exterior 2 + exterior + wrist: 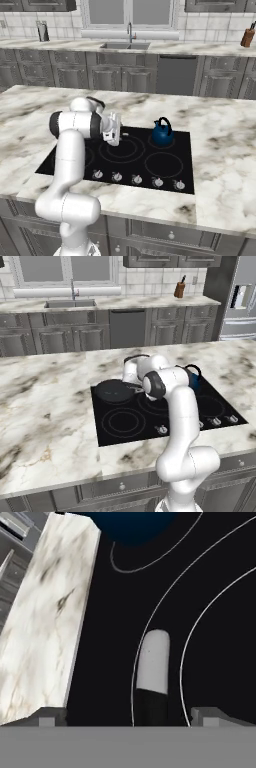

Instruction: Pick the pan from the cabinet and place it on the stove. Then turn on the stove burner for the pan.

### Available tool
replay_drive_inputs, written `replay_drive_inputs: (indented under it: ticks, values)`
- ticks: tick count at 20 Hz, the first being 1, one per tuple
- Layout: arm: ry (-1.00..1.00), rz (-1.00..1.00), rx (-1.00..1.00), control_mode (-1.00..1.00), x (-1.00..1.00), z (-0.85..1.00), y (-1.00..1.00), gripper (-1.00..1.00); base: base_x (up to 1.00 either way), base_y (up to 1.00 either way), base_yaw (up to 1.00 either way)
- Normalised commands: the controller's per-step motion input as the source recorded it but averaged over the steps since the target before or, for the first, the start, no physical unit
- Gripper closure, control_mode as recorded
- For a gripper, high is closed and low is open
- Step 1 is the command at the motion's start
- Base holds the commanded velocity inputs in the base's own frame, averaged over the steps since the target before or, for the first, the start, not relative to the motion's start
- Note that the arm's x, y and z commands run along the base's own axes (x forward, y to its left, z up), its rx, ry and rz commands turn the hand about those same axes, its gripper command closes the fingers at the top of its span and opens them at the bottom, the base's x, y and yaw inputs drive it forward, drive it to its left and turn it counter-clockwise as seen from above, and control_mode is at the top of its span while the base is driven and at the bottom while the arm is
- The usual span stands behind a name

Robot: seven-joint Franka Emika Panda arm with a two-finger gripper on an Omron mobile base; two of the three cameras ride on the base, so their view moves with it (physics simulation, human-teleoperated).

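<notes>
I see the gripper [128,712] with jaws spread wide, gripping nothing; the handle [153,662] lies between the fingers [50,716], untouched. The pan [113,390] sits on the stove [125,428], on the burner at ten o'clock.

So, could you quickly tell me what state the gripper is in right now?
Gripper: open, holding nothing; the pan handle lies between its fingertips.

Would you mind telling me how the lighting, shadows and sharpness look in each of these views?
Left base view: even, flat light, the pan barely separating from the black stove. Right base view: soft overall, no hard shadows, faint sheen on the kettle. Hand view: close and slightly blurred, the pan's handle pale against dark glass.
</notes>
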Motion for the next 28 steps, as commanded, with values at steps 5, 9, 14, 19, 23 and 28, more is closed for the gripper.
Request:
replay_drive_inputs:
  ticks: [5, 9, 14, 19, 23, 28]
  values:
    - [0.01, -0.05, 0.00, -1.00, -0.28, 0.20, 0.00, -1.00, 0.00, 0.00, 0.00]
    - [0.00, -0.06, 0.00, -1.00, -0.34, 0.26, 0.00, -1.00, 0.00, 0.00, 0.00]
    - [0.00, -0.08, 0.00, -1.00, -0.37, 0.41, 0.10, -1.00, 0.00, 0.00, 0.00]
    - [-0.05, -0.08, 0.00, -1.00, -0.37, 0.62, 0.16, -1.00, 0.00, 0.00, 0.00]
    - [-0.06, -0.09, 0.00, -1.00, -0.38, 0.68, 0.11, -1.00, 0.00, 0.00, 0.00]
    - [-0.03, -0.13, 0.01, -1.00, -0.44, 0.72, 0.08, -1.00, 0.00, 0.00, 0.00]
